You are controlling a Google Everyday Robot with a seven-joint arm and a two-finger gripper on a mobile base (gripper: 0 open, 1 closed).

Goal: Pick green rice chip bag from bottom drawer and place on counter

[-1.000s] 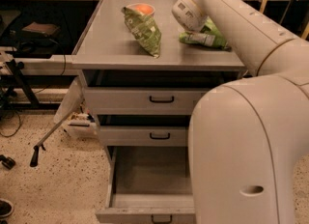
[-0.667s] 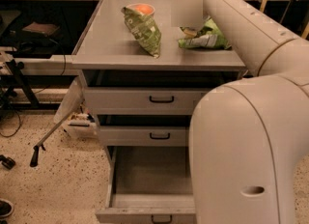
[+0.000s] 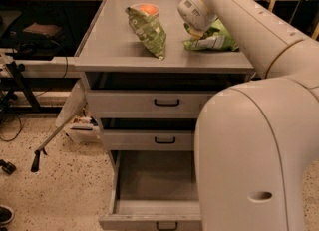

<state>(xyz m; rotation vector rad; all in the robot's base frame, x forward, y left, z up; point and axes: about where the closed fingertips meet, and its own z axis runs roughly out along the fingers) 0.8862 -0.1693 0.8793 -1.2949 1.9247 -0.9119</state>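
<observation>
The green rice chip bag lies crumpled on the right side of the counter, the grey top of the cabinet. My gripper is at the end of the white arm, down at the bag's left end and mostly hidden behind the wrist. The bottom drawer is pulled open below, and its grey interior shows nothing inside.
A darker olive, leaf-patterned bag lies at the counter's middle. An orange item in a bowl is behind it. The two upper drawers are partly open. My white arm and body fill the right side. A stick tool leans at the left on the floor.
The wrist has turned slightly over the green bag. The bag and the drawers have not visibly moved.
</observation>
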